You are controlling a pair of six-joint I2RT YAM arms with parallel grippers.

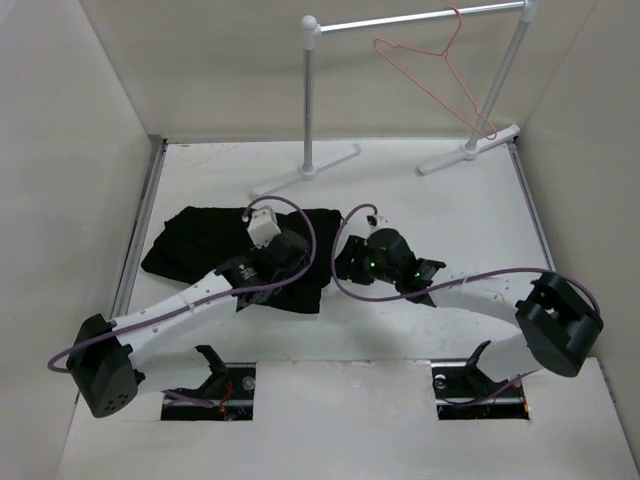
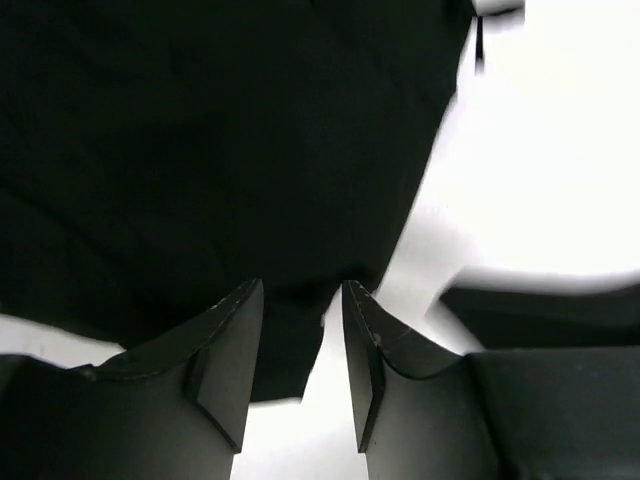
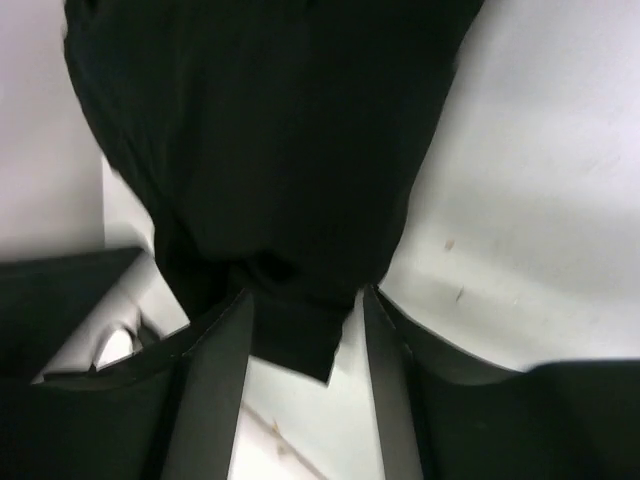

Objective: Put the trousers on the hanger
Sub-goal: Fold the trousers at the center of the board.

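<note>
Left gripper [image 2: 302, 290] and right gripper [image 3: 306, 293] are set low and close together over the right-hand end of the trousers [image 1: 215, 245], near the middle of the table [image 1: 420, 200]. On each, the jaws are held partly apart with an edge of the black cloth lying beyond the gap. A strip of bare table is seen beside the cloth on one side, so neither pair is judged to be clamped.

The trousers are spread flat in a loose heap, reaching from near the table's left edge towards its centre. The hanger [image 1: 432, 90] is hooked on the garment rail [image 1: 420, 18] at the far edge, towards the far right corner, well apart from the garment and from both arms.

The step in hand is judged to be the first one – taking hold of the garment – with nothing yet lifted and the hanger untouched. For the next move, both pairs of jaws would need to be closed firmly on the fabric edge, deep enough that it is not lost when raised. The trousers could then be lifted clear and carried to the far right corner – a long reach, with limp cloth likely to sag and drag.

No brand, label or writing can be read in any view.
</note>
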